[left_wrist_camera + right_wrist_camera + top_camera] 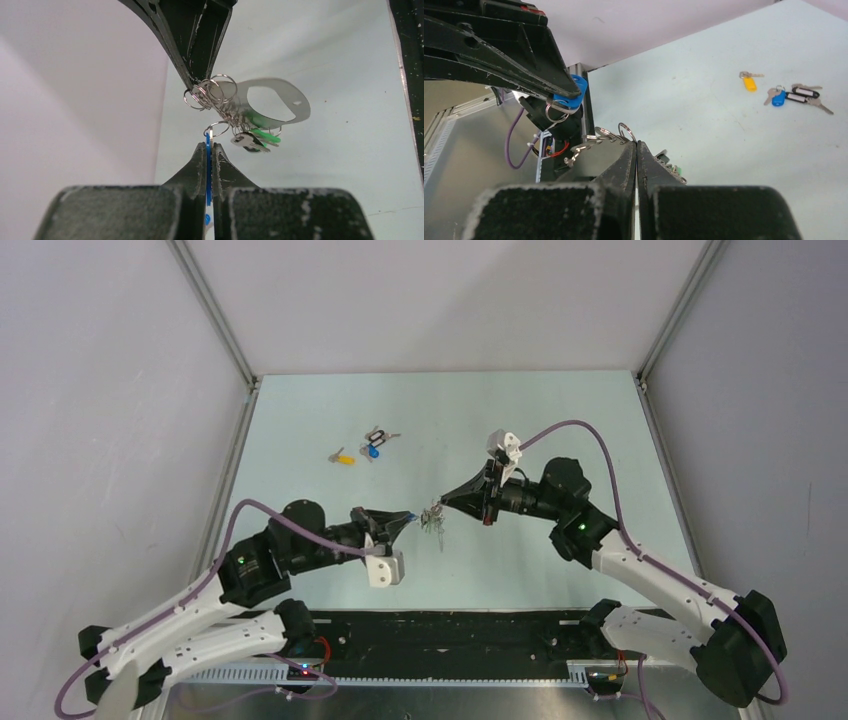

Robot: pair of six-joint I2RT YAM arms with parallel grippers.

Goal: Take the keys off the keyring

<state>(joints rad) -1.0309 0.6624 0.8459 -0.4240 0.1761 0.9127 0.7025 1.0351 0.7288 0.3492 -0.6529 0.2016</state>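
My left gripper is shut on the blue key, pinching its plastic head edge-on; a small wire ring hangs from it, clear of the bunch. My right gripper comes in from the side, shut on the cluster of small wire rings at one end of the pale grey keyring. Green-headed keys and a silver key dangle below the keyring. From above, both grippers meet tip to tip over the table's middle, with the bunch hanging between them.
Loose on the pale table at the back left lie a yellow-headed key, a blue-headed key and two black-tagged keys. Grey walls stand close on both sides. A black rail runs along the near edge.
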